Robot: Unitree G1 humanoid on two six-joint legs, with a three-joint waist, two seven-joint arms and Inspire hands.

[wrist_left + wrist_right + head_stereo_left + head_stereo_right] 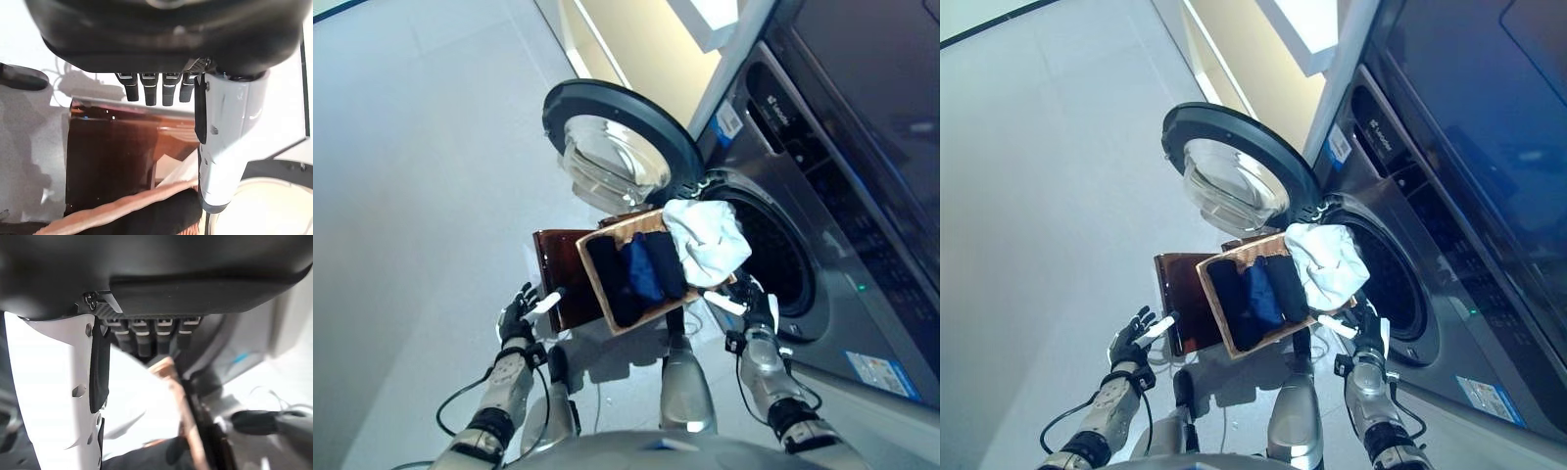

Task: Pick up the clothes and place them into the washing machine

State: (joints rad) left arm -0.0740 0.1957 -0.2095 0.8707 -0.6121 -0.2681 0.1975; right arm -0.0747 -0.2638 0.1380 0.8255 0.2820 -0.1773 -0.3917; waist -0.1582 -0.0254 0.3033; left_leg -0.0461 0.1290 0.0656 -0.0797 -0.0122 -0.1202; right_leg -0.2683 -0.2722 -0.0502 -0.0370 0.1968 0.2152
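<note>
A wicker basket [607, 292] stands on a dark brown stool [558, 269] before the washing machine [822, 196]. In it lie black and blue clothes [641, 269]. A white garment [707, 240] hangs over the basket's right end, by the open drum [781, 257]. My left hand [521, 315] is open just left of the stool, holding nothing. My right hand [756, 305] is open below the white garment, beside the basket's right corner. In the right wrist view its fingers [146, 335] are straight, with the basket rim [183, 406] past them.
The round machine door [617, 147] stands swung open to the left above the basket. Grey floor [421, 196] spreads to the left. A pale wall panel [636, 44] runs behind the machine.
</note>
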